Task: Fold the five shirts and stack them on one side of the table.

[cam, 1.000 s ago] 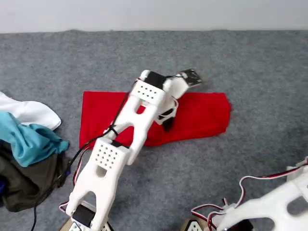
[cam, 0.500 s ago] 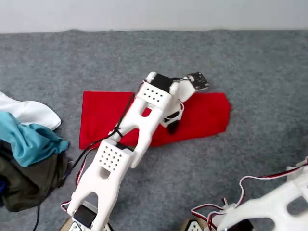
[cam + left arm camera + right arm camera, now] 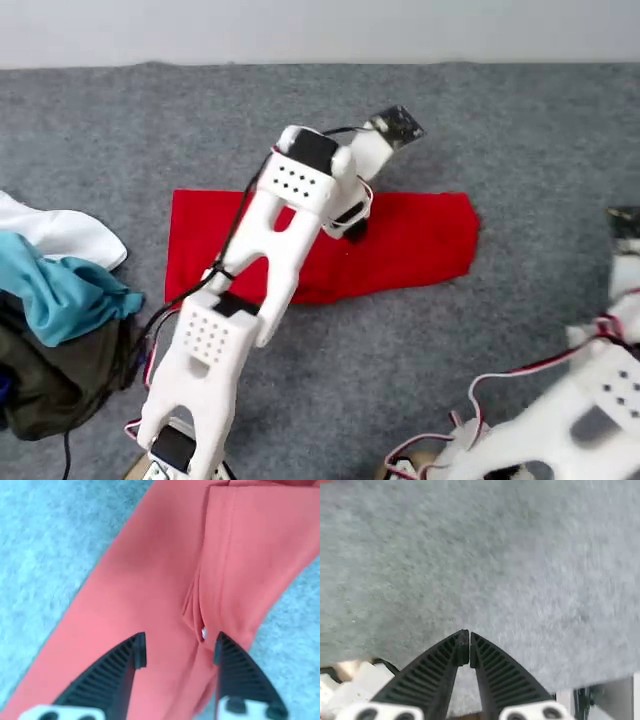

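Across the red shirt (image 3: 420, 240), the left arm (image 3: 298, 182)

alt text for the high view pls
The left arm extends over a folded red shirt on the grey table, gripper above its middle. A pile of unfolded shirts lies at the left edge; the right arm is lower right.

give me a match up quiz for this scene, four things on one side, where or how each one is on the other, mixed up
1 red shirt
2 pile of shirts
3 left gripper
4 right gripper

a shut, over bare table
b lying flat mid-table
c open, over the red shirt
d heaped on the left arm's side

Pairs: 1-b, 2-d, 3-c, 4-a
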